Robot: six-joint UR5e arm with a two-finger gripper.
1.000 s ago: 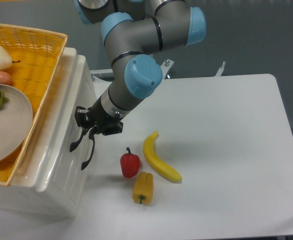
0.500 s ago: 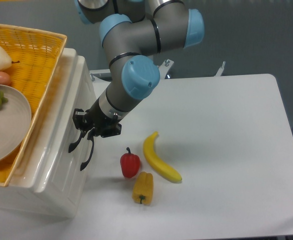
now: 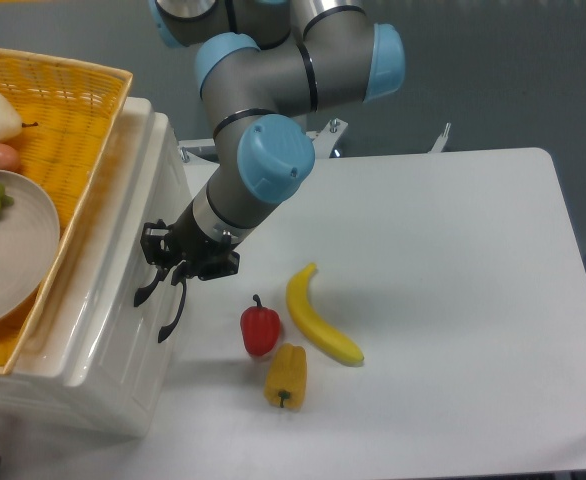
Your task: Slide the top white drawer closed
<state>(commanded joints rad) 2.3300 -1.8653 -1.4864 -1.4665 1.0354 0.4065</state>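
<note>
Two peppers (image 3: 261, 329) (image 3: 286, 375), one banana (image 3: 320, 328), one basket (image 3: 68, 130), one plate (image 3: 13, 245).

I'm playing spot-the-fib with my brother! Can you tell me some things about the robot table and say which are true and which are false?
1. The claw is at the front of the top white drawer, by its black handle. True.
2. The banana lies in the orange basket. False: it lies on the table.
3. The red pepper is left of the banana. True.
4. The yellow pepper sits on the grey plate. False: it is on the table, just below the red pepper in the picture.
</note>
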